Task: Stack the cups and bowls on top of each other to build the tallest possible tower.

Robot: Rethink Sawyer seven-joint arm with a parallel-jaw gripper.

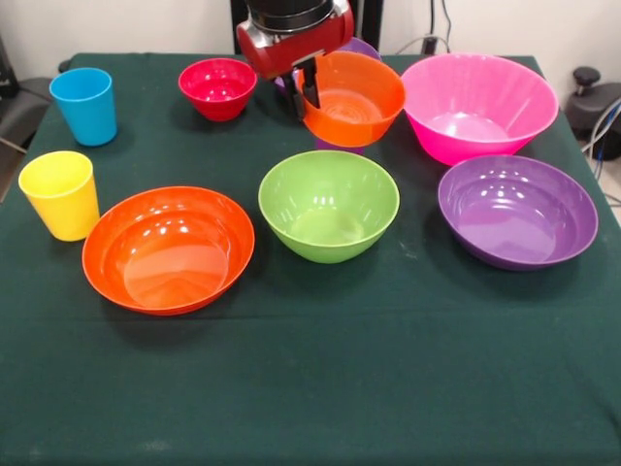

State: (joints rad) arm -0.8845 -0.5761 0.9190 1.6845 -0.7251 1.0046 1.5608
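Observation:
My gripper (pixel 305 89) comes down at the back centre and is shut on the rim of the small orange bowl (pixel 357 102), which hangs tilted above the table. A purple piece (pixel 361 46) shows just behind and below that bowl, mostly hidden; I cannot tell if it is a cup or a bowl. The blue cup (pixel 82 105) and yellow cup (pixel 60 194) stand upright at the left. The small red bowl (pixel 218 87), wide orange bowl (pixel 168 249), green bowl (pixel 328 204), purple bowl (pixel 517 211) and pink bowl (pixel 477 105) all stand apart on the table.
A dark green cloth (pixel 310 388) covers the table. Its front edge lies along the bottom of the picture. Cables and dark equipment (pixel 594 102) sit off the table's right side.

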